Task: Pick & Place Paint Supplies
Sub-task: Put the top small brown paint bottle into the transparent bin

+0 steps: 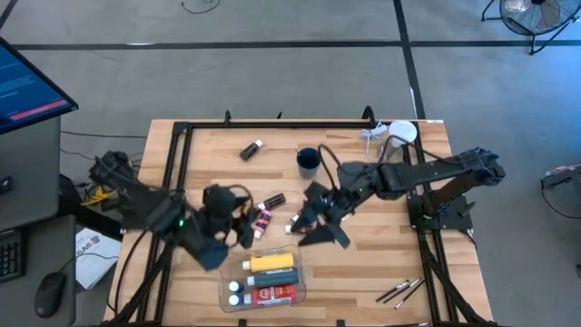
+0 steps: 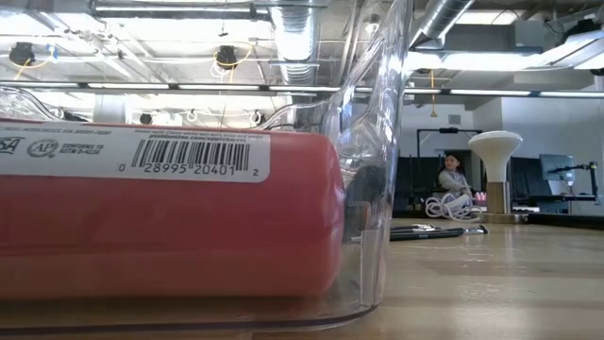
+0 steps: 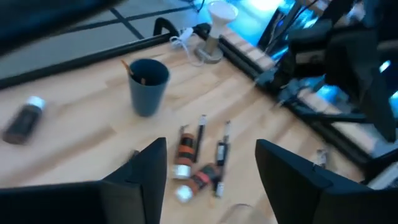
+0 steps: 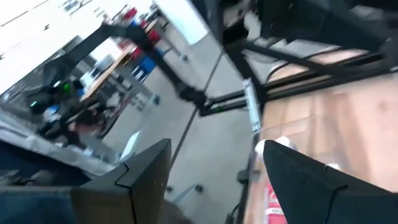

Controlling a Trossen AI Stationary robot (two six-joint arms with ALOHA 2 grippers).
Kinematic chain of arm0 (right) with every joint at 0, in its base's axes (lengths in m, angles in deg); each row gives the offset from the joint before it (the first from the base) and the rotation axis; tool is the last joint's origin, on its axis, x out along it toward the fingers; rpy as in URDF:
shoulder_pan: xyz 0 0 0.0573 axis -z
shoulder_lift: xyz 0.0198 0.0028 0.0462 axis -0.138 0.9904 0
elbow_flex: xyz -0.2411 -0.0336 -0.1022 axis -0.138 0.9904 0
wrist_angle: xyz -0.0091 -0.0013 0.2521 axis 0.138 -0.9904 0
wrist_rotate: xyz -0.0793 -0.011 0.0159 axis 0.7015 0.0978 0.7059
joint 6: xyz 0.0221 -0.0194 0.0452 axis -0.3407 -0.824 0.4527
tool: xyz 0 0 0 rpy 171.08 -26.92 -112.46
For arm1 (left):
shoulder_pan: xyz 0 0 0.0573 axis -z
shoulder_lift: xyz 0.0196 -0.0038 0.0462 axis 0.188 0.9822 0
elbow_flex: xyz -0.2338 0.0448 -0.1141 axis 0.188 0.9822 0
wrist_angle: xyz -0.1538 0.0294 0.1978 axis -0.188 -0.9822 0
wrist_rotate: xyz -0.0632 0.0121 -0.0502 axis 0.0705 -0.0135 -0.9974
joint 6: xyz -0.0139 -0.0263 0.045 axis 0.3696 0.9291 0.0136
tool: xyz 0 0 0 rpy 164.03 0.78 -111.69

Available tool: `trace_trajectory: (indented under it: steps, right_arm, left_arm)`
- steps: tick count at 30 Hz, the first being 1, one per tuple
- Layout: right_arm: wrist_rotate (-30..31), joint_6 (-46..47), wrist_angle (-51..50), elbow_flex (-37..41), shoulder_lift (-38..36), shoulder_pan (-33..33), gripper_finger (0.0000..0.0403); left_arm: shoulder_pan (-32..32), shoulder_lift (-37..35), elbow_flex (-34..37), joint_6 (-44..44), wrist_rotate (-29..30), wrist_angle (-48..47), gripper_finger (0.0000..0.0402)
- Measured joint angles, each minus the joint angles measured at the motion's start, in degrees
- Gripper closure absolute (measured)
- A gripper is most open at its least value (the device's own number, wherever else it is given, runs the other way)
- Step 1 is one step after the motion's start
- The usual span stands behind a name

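While hovering over the loose tubes (image 1: pixel 272 207) at mid-table, risks crowding: left gripper (image 1: pixel 238 218) and right gripper (image 1: pixel 313 222) sit near each other, so reaching for the same cluster could mean a knock between arms or a tube rolled away. Could also nudge the clear bin (image 1: pixel 263 277) just below, already holding a yellow bottle (image 1: pixel 272 262), a red tube (image 1: pixel 274 292) and others. Left jaws apart, empty; in the left wrist view, small tubes (image 3: pixel 193 163) lying ahead, roughly between the fingers (image 3: pixel 146 171), not touched. Right jaws apart too, empty, aimed past the table edge. Brown bottle (image 1: pixel 251 150) well apart near the far rail; brushes (image 1: pixel 401 291) at the near right corner; blue cup (image 1: pixel 308 162) behind the cluster.
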Motion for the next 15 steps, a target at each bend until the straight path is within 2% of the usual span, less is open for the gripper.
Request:
trace_trajectory:
  steps: [10, 15]
  right_arm:
    - [0.59, 5.91, -0.06, 0.02, -0.64, 9.27, 0.0154]
    - [7.31, 7.48, -0.44, 0.01, -0.66, 10.53, 0.0154]
  left_arm:
    - [-14.66, -3.05, 0.00, -29.31, -14.33, 0.09, 0.0221]
    - [-20.21, -3.00, 0.10, -42.92, -17.43, 0.21, 0.0226]
